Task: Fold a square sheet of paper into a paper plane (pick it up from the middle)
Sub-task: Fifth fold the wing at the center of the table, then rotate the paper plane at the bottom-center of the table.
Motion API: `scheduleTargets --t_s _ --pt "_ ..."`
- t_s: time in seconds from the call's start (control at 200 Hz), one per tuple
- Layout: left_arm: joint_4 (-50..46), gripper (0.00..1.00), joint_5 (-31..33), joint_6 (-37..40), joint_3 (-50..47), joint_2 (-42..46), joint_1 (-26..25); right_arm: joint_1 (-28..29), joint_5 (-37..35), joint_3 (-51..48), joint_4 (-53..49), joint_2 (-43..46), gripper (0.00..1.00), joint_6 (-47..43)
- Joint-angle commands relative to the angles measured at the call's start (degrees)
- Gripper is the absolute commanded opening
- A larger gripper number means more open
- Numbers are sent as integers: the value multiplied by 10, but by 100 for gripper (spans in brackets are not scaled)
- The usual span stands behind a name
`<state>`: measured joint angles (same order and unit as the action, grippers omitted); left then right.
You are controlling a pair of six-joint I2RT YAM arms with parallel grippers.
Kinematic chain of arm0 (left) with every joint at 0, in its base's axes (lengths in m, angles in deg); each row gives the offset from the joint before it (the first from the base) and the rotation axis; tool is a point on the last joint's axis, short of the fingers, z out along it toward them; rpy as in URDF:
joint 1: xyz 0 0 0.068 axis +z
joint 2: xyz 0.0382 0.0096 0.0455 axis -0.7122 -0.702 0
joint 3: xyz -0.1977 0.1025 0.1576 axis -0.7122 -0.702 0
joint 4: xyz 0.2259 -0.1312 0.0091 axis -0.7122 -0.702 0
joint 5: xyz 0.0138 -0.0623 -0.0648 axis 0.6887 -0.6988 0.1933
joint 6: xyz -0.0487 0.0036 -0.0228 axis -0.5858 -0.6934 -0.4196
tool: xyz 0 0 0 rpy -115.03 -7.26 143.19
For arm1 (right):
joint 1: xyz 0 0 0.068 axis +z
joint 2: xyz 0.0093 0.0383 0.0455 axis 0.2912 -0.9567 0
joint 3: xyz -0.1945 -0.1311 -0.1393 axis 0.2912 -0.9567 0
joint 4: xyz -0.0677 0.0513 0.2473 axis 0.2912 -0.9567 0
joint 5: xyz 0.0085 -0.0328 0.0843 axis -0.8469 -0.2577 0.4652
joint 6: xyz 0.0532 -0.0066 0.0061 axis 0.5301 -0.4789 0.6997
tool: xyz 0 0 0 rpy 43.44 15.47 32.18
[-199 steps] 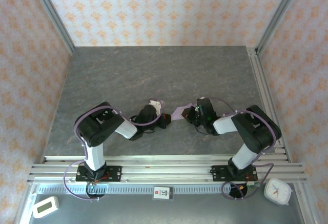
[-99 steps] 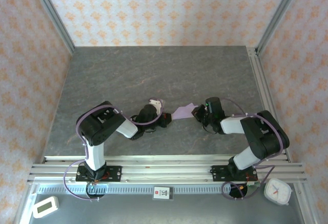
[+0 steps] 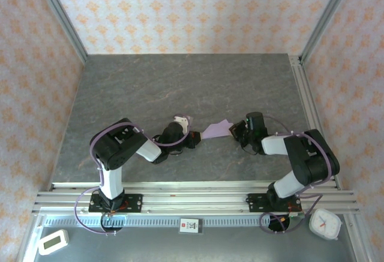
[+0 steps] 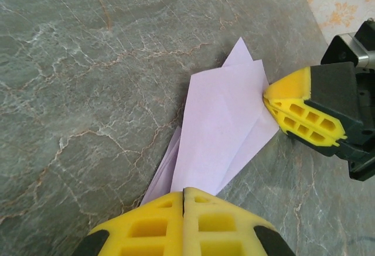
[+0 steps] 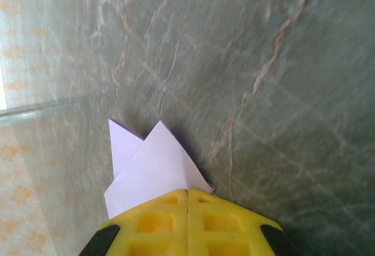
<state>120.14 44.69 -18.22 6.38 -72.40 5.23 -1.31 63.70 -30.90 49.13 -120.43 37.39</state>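
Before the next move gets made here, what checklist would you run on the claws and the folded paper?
1. Left claw shut on the narrow end of the folded paper: ok.
2. Right claw shut and sliding over the paper's wide end: ok.
3. Paper spans between both claws with no visible tear: ok.
4. Layers lined up: not ok, lower layers peek out beside the left claw.
5. Paper lifted off the table: cannot tell.
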Motion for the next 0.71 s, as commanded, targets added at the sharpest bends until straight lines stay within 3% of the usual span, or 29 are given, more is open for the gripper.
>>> scheduleTargets --t_s 0.0,0.145,0.285,0.43,0.601,0.701 --pt "-145 0 33 -25 -50 -66 17 -30 -145 1 -118 -18 2 28" --pt "-117 0 25 -66 -75 -21 17 -30 -178 12 -156 73 3 16" --pt "-113 0 19 -87 -80 78 6 -30 -120 13 -161 135 5 -31" --pt "-234 0 65 -48 -9 161 4 -30 -98 -24 -150 182 5 -51" --pt "-326 0 101 10 103 142 22 -30 -155 -22 -154 182 3 -80" --pt "-351 7 114 42 170 97 34 -30 -173 -1 -174 154 0 -96"
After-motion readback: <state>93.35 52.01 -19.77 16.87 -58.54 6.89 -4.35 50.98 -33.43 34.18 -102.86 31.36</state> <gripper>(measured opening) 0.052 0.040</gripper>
